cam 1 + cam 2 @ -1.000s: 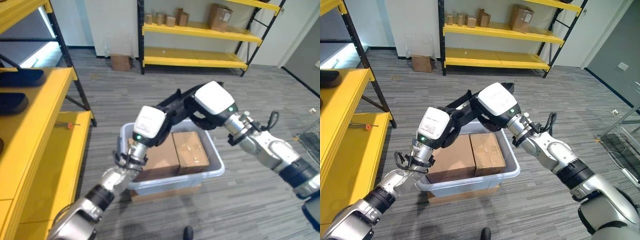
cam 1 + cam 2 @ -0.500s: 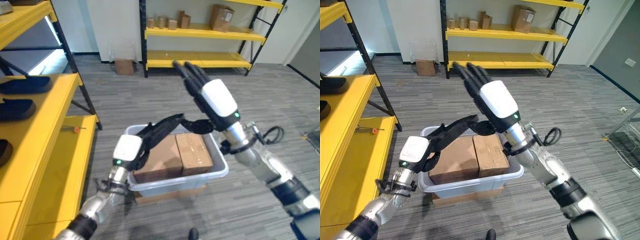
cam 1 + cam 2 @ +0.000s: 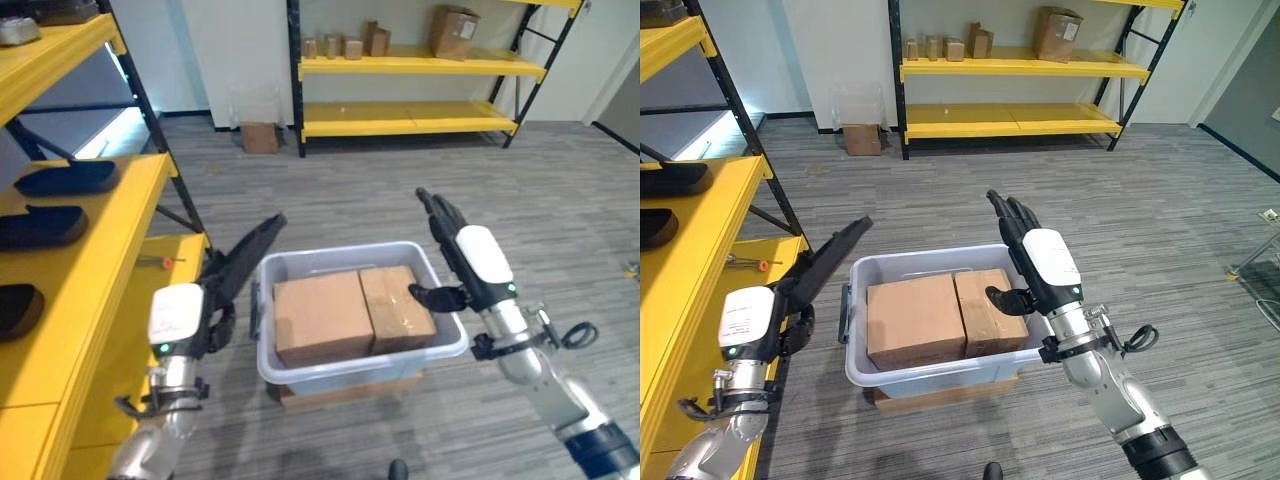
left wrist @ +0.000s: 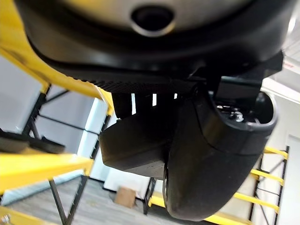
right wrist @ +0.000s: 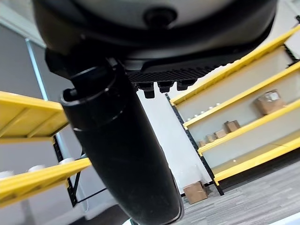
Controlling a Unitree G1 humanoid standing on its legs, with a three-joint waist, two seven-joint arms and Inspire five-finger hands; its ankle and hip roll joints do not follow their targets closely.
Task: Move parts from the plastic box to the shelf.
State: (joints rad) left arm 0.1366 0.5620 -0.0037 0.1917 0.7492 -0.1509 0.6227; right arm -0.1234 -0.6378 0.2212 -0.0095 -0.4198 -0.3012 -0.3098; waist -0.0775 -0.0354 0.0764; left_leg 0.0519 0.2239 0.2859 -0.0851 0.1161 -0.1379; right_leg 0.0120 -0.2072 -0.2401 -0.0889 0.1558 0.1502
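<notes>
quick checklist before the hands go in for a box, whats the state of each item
1. Left hand nearly closed, holding nothing: ok.
2. Right hand open, holding nothing: ok.
3. Two boxes in the bin, big box and small box side by side: ok.
4. Hands flank the bin, one each side: ok.
5. Free spot on the near shelf: ok.
6. Finger gap between boxes and bin wall: cannot tell.

The grey floor (image 3: pixel 1140 200) carries a flat cardboard sheet (image 3: pixel 940 398). The plastic box (image 3: pixel 940 370) sits directly on that sheet. Beyond the box, a small carton (image 3: pixel 862 139) stands on the floor.
</notes>
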